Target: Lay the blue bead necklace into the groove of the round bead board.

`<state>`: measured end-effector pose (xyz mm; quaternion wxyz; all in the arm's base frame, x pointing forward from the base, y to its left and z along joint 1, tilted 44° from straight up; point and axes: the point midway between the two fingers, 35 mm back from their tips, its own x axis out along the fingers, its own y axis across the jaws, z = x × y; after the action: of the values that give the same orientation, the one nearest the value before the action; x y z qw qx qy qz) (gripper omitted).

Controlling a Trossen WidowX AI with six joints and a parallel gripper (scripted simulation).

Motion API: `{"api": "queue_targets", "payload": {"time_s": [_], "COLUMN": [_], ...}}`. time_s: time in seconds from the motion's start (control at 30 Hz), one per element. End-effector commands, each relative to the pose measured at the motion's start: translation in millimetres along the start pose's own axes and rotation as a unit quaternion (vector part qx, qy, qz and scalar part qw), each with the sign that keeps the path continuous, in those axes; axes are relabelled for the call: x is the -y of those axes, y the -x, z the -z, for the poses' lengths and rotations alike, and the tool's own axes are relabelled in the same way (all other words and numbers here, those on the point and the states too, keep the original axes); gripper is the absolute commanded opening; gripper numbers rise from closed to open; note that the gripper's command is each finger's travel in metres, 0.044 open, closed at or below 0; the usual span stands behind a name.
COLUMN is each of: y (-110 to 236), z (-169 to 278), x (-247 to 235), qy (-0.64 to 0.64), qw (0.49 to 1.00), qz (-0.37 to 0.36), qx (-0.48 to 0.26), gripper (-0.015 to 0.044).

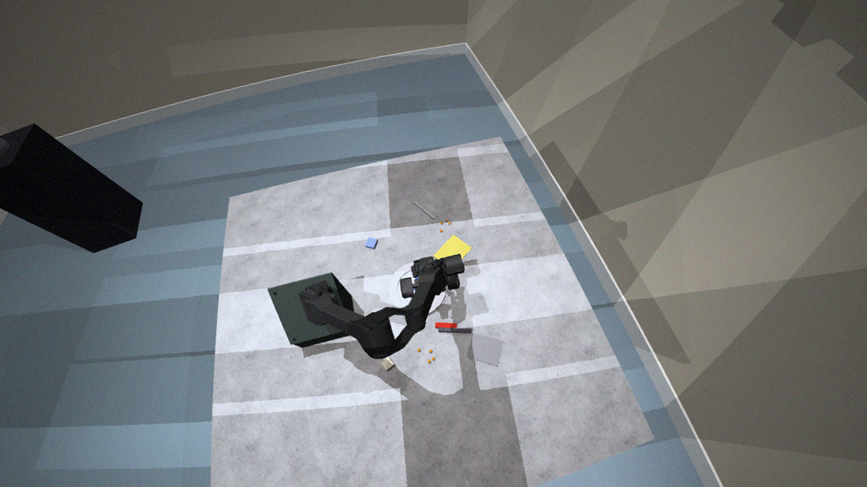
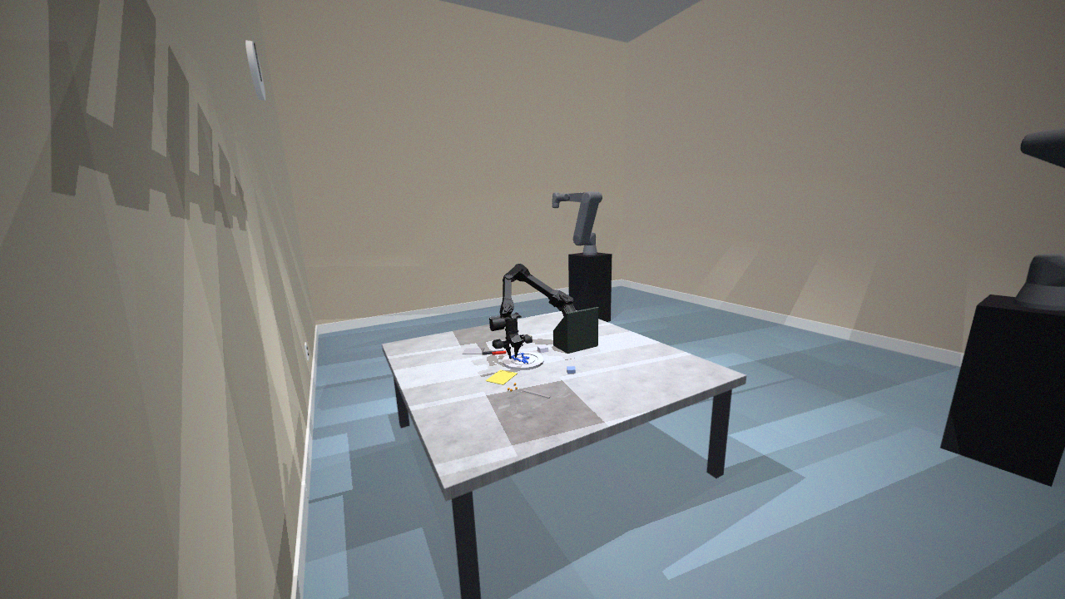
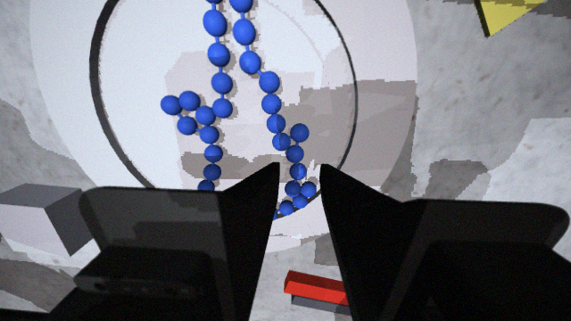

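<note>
The blue bead necklace (image 3: 219,53) (image 2: 523,359) lies in two loose strands across the middle of the round white bead board (image 3: 58,67) (image 1: 439,303) (image 2: 532,361), mostly inside the dark ring groove (image 3: 94,89). Its near end bunches up over the groove. My gripper (image 3: 300,170) (image 2: 513,351) is low over the board's near rim. Its fingers are partly closed, one on each side of the right strand, with gaps still showing beside the beads. In the overhead view the wrist hides the fingers and most of the necklace.
A red block (image 3: 314,287) (image 1: 444,325) lies just off the board's near side. A yellow sheet (image 3: 504,13) (image 1: 452,247) (image 2: 502,377) lies beyond it, and a grey cube (image 3: 36,214) to the left. Loose orange beads (image 1: 426,356), a small blue block (image 1: 370,242) and the arm's base (image 1: 297,311) are nearby.
</note>
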<state>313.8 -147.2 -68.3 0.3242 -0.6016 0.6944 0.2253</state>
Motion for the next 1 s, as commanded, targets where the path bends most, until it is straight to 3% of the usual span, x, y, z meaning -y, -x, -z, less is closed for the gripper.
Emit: {"api": "queue_targets", "payload": {"time_s": [0.0, 0.07, 0.97], "y": [0.2, 0.2, 6.0], "z": [0.2, 0.2, -0.3], "x": [0.1, 0.1, -1.0], "qy": [0.000, 0.000, 0.003], "qw": [1.000, 1.000, 1.000], "qz": [0.000, 0.000, -0.001], "qx": [0.000, 0.000, -0.003], "gripper": [0.0041, 0.0000, 0.0000]}}
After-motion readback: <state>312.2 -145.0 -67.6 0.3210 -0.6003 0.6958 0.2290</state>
